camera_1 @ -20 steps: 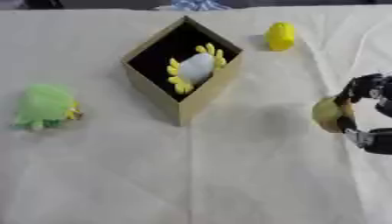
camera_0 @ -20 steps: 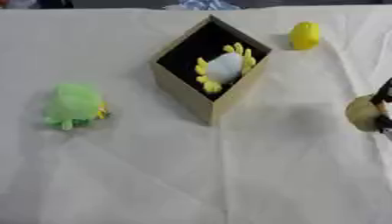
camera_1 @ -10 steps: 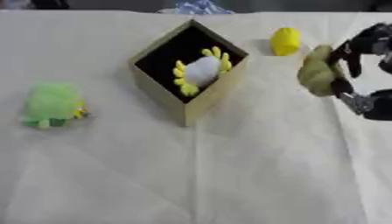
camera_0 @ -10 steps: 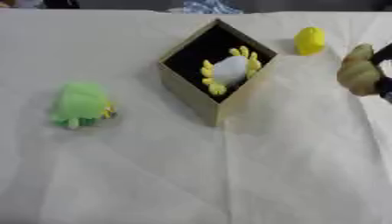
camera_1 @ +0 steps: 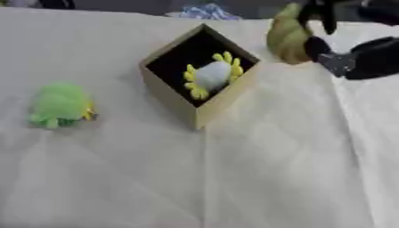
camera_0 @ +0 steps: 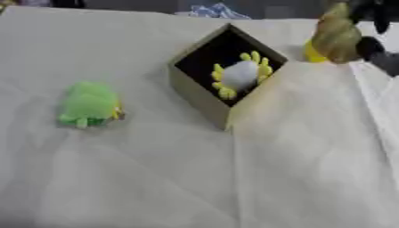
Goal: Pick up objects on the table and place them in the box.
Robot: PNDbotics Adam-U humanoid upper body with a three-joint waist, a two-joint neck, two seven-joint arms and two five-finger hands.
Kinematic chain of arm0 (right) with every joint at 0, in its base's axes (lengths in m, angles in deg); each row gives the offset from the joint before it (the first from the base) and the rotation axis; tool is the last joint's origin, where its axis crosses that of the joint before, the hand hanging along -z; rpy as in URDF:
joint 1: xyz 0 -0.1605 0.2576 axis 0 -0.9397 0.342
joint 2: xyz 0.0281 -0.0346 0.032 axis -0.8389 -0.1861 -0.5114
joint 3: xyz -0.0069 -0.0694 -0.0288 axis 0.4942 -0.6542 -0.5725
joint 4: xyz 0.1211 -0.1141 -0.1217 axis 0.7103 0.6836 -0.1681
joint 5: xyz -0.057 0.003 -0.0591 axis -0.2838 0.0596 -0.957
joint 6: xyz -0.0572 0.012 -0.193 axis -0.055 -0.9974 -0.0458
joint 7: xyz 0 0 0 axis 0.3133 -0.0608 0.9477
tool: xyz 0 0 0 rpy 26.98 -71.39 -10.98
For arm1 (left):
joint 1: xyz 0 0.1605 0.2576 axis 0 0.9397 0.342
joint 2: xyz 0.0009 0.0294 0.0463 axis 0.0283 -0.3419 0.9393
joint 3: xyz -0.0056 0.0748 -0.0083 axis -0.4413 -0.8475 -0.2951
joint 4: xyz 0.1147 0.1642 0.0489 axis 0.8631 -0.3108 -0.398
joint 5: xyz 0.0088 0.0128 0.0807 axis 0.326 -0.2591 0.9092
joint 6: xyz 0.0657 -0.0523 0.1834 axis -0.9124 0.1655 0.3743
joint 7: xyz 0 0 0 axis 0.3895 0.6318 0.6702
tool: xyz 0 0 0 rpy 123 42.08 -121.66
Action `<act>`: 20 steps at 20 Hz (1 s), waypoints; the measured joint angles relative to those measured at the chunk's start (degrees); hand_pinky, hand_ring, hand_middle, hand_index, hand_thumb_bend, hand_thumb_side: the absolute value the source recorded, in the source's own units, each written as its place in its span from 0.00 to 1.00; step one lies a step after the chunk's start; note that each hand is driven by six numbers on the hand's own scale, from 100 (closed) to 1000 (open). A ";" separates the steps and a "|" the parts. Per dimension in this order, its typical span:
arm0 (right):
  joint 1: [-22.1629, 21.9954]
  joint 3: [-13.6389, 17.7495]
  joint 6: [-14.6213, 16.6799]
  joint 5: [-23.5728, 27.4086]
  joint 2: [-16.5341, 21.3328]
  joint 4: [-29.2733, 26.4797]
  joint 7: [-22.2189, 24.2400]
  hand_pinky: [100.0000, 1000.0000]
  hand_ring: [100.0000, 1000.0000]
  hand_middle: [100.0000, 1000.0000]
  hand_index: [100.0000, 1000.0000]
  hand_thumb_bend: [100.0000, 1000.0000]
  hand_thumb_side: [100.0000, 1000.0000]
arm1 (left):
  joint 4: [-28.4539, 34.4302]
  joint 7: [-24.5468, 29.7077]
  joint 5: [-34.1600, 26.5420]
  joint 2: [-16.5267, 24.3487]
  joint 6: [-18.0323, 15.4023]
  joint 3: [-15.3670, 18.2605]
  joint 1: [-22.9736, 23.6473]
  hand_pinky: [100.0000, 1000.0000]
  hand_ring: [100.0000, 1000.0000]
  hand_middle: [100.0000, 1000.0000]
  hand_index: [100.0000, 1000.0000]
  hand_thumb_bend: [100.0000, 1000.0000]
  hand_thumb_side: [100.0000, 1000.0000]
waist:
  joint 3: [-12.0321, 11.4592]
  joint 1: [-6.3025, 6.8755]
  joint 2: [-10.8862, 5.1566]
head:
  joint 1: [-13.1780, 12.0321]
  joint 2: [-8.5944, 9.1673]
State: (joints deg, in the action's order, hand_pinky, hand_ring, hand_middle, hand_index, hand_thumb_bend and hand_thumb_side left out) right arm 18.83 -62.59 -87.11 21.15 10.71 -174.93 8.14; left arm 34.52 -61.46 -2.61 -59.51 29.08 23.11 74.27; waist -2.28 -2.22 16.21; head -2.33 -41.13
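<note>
The box stands open on the cloth-covered counter, a white-and-yellow soft toy lying inside it. The right robot hand — partly cut off at the upper right edge — is curled round a blurred olive-tan toy held just beside the box's far right corner, half hiding a yellow object. A green plush toy lies well apart to the left — bare cloth fills the whole near side.
</note>
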 measured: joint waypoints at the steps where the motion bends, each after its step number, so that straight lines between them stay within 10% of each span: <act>1: 2.29 -1.08 0.14 -0.71 -1.47 2.04 0.86 0.82 0.68 0.36 0.54 0.08 0.15 | 0.00 0.02 0.02 0.00 0.02 0.00 0.04 0.76 0.68 0.64 0.79 0.21 0.54 | -0.07 -0.12 -0.09 | 0.04 -0.10; 13: 17.10 -6.61 5.30 -13.53 -20.03 30.53 2.04 0.82 0.69 0.36 0.54 0.10 0.16 | 0.00 0.15 0.04 0.43 0.07 -0.19 0.09 0.76 0.68 0.64 0.79 0.22 0.53 | -2.10 -0.76 -0.28 | 1.27 -0.20; 20: 17.22 -4.51 7.74 -16.78 -22.45 36.63 -1.05 0.83 0.68 0.35 0.54 0.06 0.11 | 0.00 0.13 0.01 0.43 0.11 -0.22 0.15 0.76 0.68 0.64 0.79 0.22 0.53 | -2.37 -0.53 -0.19 | 1.30 -0.22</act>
State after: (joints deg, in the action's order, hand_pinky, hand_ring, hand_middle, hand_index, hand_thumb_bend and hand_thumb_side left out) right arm 36.04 -67.10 -79.36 4.37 -11.74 -138.31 7.09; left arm 34.52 -61.33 -2.60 -59.07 29.19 22.89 74.41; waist -4.65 -2.75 16.01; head -1.04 -41.35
